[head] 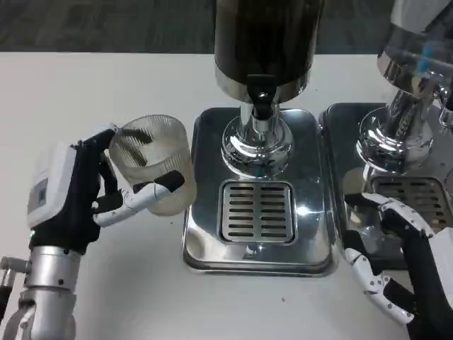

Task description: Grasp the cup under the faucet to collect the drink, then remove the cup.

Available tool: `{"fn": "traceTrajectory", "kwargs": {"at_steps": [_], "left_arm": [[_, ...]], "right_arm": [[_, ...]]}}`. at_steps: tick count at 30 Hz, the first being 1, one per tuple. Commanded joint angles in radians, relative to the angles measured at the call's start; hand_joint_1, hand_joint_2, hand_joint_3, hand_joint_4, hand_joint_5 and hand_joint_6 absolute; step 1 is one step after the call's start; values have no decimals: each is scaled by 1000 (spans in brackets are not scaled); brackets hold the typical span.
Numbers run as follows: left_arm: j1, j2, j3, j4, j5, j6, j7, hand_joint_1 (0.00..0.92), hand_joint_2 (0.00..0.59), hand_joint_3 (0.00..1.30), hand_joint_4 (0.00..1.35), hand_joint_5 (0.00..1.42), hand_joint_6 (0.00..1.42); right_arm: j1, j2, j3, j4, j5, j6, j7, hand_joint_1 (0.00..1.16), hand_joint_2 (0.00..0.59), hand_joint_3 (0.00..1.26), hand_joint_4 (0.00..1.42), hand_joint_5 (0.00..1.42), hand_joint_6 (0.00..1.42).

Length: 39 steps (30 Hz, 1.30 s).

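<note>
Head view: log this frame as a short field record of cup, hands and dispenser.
cup: clear, ribbed, held left of the drip tray, off the grate
left hand: grips the cup
right hand: near table edge, fingers spread, holds nothing
faucet: black, above the grate, nothing beneath it
second dispenser: at right

Table (85, 78) carries two drink dispensers side by side. Centre dispenser (265, 42) stands at the back of its tray (205, 177), faucet (260, 95) at its front, above the tray; drain grate (256, 211) lies in the tray before the stand. Second dispenser (410, 78) w/ own tray (336, 120) sits just right of the first, trays nearly touching. Cup (152, 163) is left of the centre tray, beside its edge, in the left hand (85, 191). Right hand (400, 262) is at front right, before the second tray.
</note>
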Motion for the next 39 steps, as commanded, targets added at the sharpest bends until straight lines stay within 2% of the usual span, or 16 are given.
{"fn": "traceTrajectory", "kwargs": {"at_steps": [1,9,26,39], "left_arm": [[-13,-36,-15,-29,3,18,-44,354,110,716,894,1211,1424],[-63,-96,-77,23,53,44,-75,352,111,717,895,1198,1424],[-201,-169,-156,222,114,54,-50,334,109,696,874,1166,1417],[-256,-176,-190,312,112,66,-76,242,97,505,621,900,1130]], "right_arm": [[7,6,-8,-5,3,-11,-9,385,429,370,285,236,380],[25,14,-11,-23,4,-7,-8,383,429,370,286,236,379],[63,25,-24,-68,4,4,5,380,429,370,292,246,379],[85,30,-34,-86,6,9,19,379,429,375,293,247,380]]}}
